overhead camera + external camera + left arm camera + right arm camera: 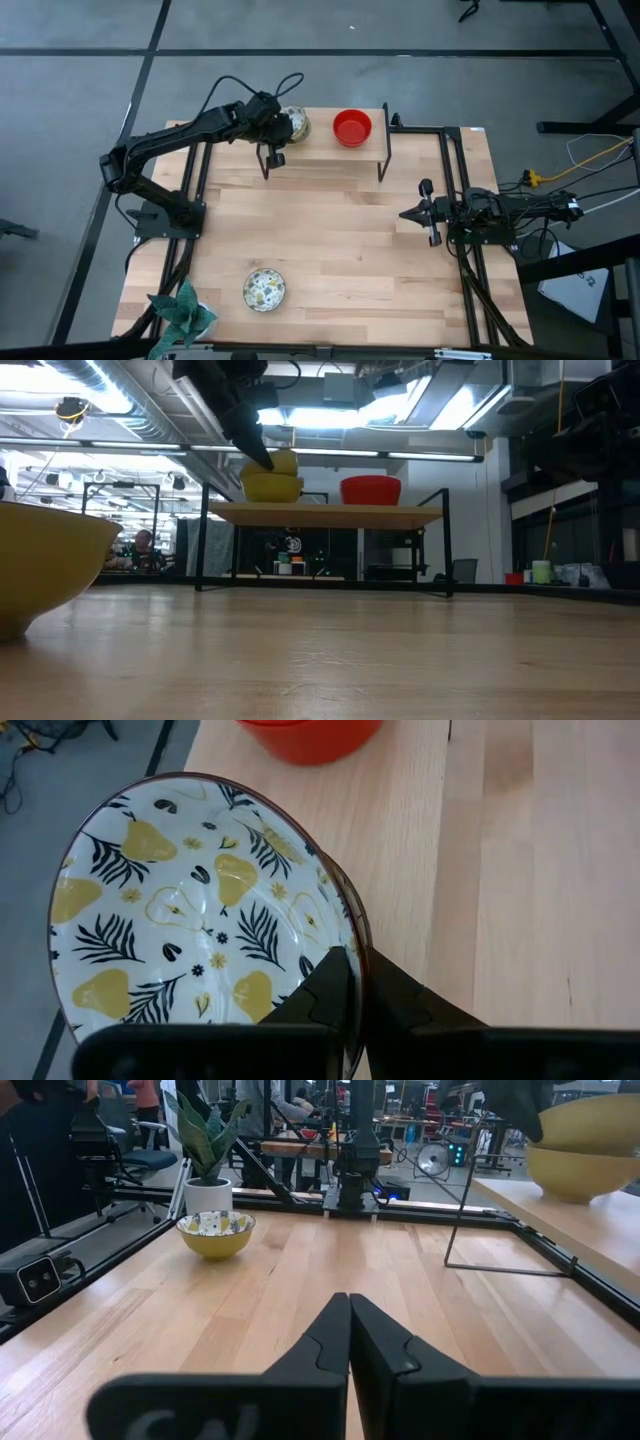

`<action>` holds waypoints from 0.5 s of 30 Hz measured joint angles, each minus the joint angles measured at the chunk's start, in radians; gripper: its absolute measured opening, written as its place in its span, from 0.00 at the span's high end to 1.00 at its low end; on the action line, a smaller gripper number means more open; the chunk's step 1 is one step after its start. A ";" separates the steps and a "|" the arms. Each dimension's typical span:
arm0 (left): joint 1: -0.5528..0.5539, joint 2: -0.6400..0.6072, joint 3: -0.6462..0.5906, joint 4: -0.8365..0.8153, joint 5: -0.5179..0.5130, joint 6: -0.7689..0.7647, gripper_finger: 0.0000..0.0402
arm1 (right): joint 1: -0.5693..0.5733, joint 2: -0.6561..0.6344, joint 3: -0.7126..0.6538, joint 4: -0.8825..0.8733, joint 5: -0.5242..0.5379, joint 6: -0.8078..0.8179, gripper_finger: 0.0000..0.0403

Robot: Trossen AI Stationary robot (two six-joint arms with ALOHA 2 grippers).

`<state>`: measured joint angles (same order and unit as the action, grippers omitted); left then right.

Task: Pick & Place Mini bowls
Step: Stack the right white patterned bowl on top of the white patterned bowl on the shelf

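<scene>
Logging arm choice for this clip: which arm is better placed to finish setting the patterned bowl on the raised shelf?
Left. The left gripper is shut on the patterned bowl over the shelf, beside the red bowl. The right gripper idles off it, fingers shut.

We see two arms of dark, almost black, matte links with rounded joints. On the left arm [165, 145] a thin black cable makes loose loops above the wrist, just behind the left gripper [272, 152]. Its fingers [335, 982] are black, flat and wedge-shaped, and each inner edge has a small stepped notch. The right arm [500, 212] carries a bundle of black cables along its links. The right gripper [349, 1342] has the same black notched fingers [320, 1350], and on the black body behind them we read pale raised letters, only in part.
</scene>
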<state>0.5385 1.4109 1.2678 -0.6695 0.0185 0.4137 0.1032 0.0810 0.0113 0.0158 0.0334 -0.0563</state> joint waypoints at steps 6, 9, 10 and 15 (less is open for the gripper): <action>0.000 0.000 0.000 -0.004 0.001 -0.009 0.97 | 0.000 0.000 0.000 0.000 0.000 0.002 0.99; 0.000 0.000 0.000 -0.005 0.002 -0.010 0.96 | 0.000 0.000 0.000 0.000 0.000 0.003 0.99; 0.000 0.000 0.000 -0.005 0.001 -0.010 0.96 | 0.000 0.000 0.000 0.000 0.000 0.003 0.99; 0.000 0.000 0.000 -0.005 0.001 -0.010 0.96 | 0.000 0.000 0.000 0.000 0.000 0.003 0.99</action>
<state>0.5385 1.4105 1.2678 -0.6743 0.0196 0.4034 0.1030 0.0809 0.0113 0.0158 0.0336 -0.0528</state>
